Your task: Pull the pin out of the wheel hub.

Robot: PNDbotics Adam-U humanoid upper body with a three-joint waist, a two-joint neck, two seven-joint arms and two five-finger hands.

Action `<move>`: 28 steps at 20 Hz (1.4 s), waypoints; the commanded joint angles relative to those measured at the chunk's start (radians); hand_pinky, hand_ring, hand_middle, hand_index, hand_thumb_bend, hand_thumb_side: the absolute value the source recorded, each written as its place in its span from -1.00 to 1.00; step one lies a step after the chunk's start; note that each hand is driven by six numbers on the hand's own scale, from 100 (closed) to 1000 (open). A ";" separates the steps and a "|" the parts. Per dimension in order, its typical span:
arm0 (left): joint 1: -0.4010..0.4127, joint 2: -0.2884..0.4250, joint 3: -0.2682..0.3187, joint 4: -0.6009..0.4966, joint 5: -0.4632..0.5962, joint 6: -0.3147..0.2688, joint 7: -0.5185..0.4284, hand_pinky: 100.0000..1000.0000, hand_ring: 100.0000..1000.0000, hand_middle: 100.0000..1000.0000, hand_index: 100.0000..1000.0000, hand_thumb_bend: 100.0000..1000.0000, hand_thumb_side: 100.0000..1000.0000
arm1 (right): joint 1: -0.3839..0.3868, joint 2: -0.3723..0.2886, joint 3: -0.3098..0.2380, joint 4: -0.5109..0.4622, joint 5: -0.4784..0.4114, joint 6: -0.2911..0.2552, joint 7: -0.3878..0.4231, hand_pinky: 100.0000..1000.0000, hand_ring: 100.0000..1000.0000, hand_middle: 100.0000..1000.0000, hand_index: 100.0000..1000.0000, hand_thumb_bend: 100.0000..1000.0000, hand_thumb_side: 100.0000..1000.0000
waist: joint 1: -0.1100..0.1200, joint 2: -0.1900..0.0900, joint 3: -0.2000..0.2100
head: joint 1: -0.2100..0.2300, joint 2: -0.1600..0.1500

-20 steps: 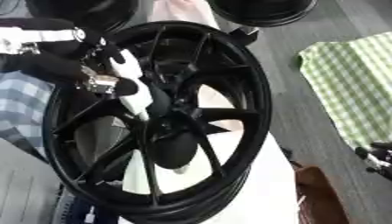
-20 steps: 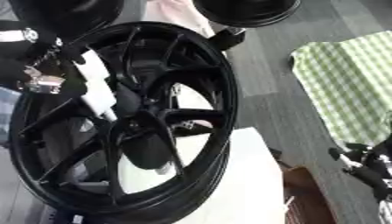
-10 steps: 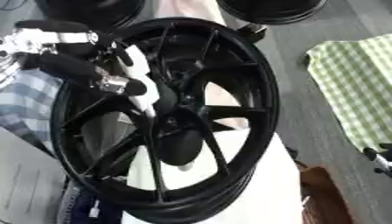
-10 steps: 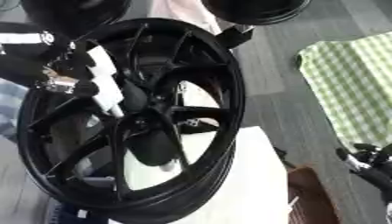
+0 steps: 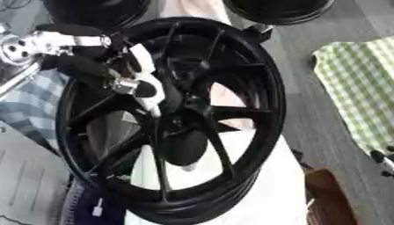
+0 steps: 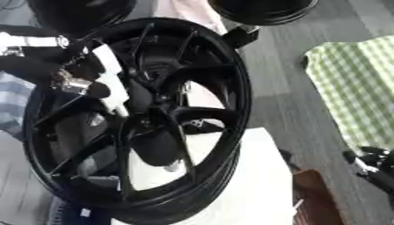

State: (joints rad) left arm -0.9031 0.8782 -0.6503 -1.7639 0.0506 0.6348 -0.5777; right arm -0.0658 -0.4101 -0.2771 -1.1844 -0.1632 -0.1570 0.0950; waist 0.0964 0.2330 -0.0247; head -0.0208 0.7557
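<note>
Left hand (image 5: 115, 79), black with silver joints, reaches in from the upper left, its fingers curled round a white tapered pin (image 5: 147, 74) held against the spokes of the large black spoked wheel hub (image 5: 258, 88). This hub stands tilted on a white table top (image 5: 261, 193). Right hand (image 6: 373, 167) shows only partly at the right edge (finger state cannot be told). Nearby: green checked cloth (image 5: 358, 88), two further black rims (image 5: 277, 9) beyond.
</note>
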 commanded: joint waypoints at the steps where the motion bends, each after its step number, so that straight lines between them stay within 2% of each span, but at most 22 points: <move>1: -0.021 0.012 0.004 0.010 -0.013 0.029 -0.031 0.12 0.02 0.00 0.47 0.27 0.10 | -0.004 -0.031 -0.009 -0.019 0.004 -0.002 -0.001 -0.13 0.17 -0.09 0.29 0.13 -0.64 | -0.006 -0.011 -0.001 | 0.001 0.003; 12: -0.039 -0.019 -0.020 0.063 -0.044 0.023 -0.046 0.04 -0.07 -0.09 0.34 0.28 0.07 | -0.004 -0.031 -0.008 -0.019 0.004 -0.001 -0.002 -0.14 0.17 -0.09 0.29 0.13 -0.63 | -0.006 -0.012 -0.001 | 0.002 0.005; 21: -0.050 -0.034 -0.030 0.079 -0.065 0.008 -0.067 0.01 -0.09 -0.12 0.30 0.23 -0.05 | -0.005 -0.031 -0.008 -0.019 0.003 0.000 -0.001 -0.14 0.17 -0.09 0.29 0.12 -0.63 | -0.006 -0.013 -0.001 | 0.004 0.007; 26: -0.051 -0.037 -0.027 0.080 -0.067 0.005 -0.061 -0.02 -0.11 -0.13 0.26 0.04 -0.12 | -0.004 -0.031 -0.007 -0.018 0.002 0.001 -0.001 -0.14 0.17 -0.09 0.29 0.12 -0.63 | -0.007 -0.014 0.000 | 0.006 0.007; 28: -0.050 -0.035 -0.025 0.078 -0.066 0.005 -0.055 -0.03 -0.12 -0.14 0.25 -0.12 -0.20 | -0.004 -0.031 -0.008 -0.018 0.002 0.001 -0.001 -0.14 0.17 -0.09 0.29 0.12 -0.63 | -0.006 -0.015 0.000 | 0.006 0.007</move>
State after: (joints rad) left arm -0.9347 0.8260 -0.6872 -1.6782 -0.0105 0.6080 -0.6045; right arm -0.0661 -0.4101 -0.2770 -1.1852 -0.1632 -0.1564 0.0949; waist 0.0964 0.2330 -0.0249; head -0.0187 0.7633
